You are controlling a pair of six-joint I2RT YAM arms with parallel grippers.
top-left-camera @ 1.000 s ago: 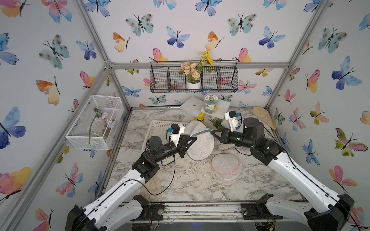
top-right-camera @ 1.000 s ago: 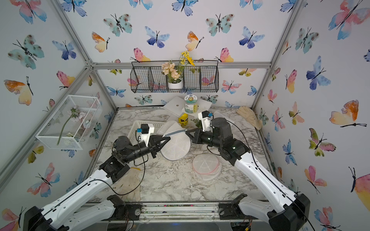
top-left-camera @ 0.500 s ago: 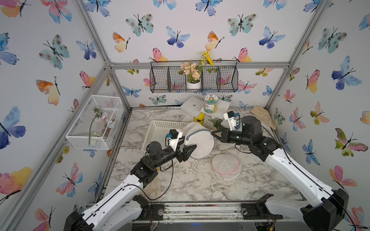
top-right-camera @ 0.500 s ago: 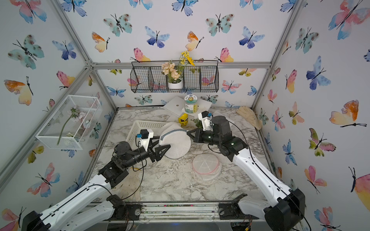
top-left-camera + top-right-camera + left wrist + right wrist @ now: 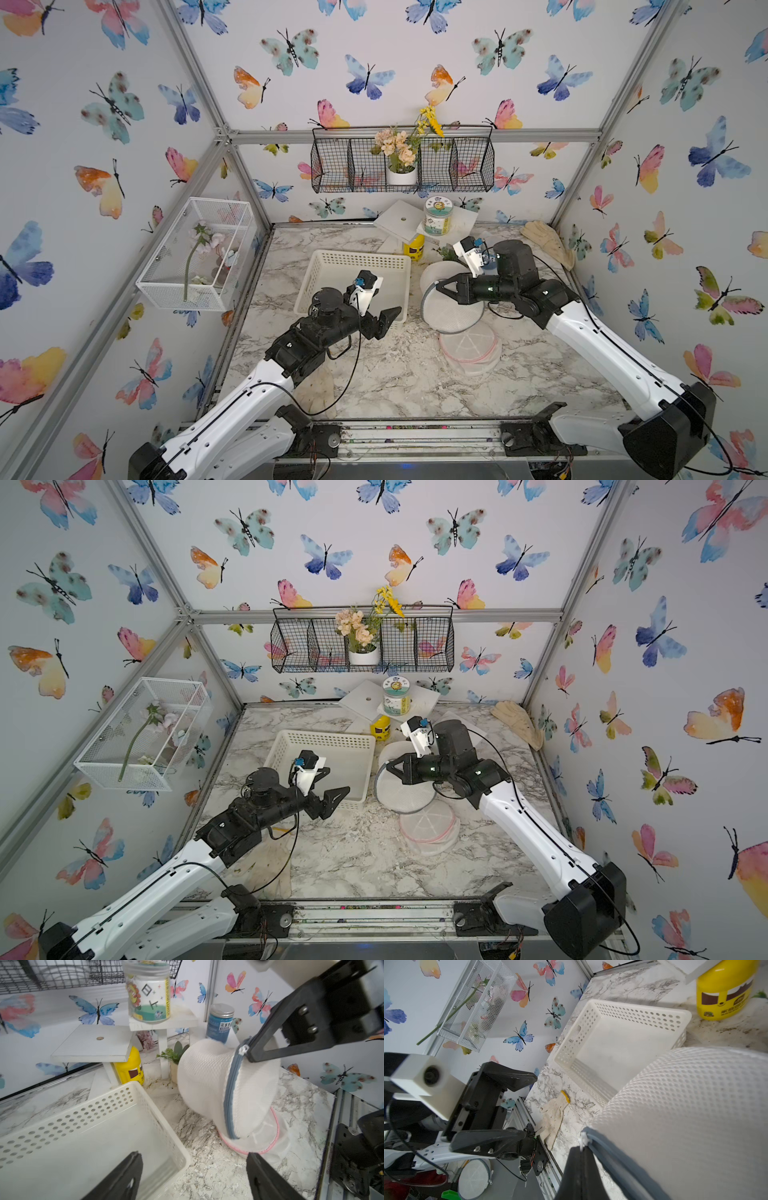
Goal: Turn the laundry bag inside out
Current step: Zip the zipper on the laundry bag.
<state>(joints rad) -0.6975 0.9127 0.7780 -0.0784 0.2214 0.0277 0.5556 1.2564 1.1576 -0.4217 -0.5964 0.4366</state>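
Left end effector (image 5: 384, 322) withdrawn from laundry bag (image 5: 451, 320), jaws spread; right end effector (image 5: 439, 286) clenched on it.

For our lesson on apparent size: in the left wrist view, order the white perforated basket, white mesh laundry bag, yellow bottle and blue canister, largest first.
1. white perforated plastic basket
2. white mesh laundry bag, grey zip
3. yellow plastic bottle and blue canister: alike, bottle partly hidden
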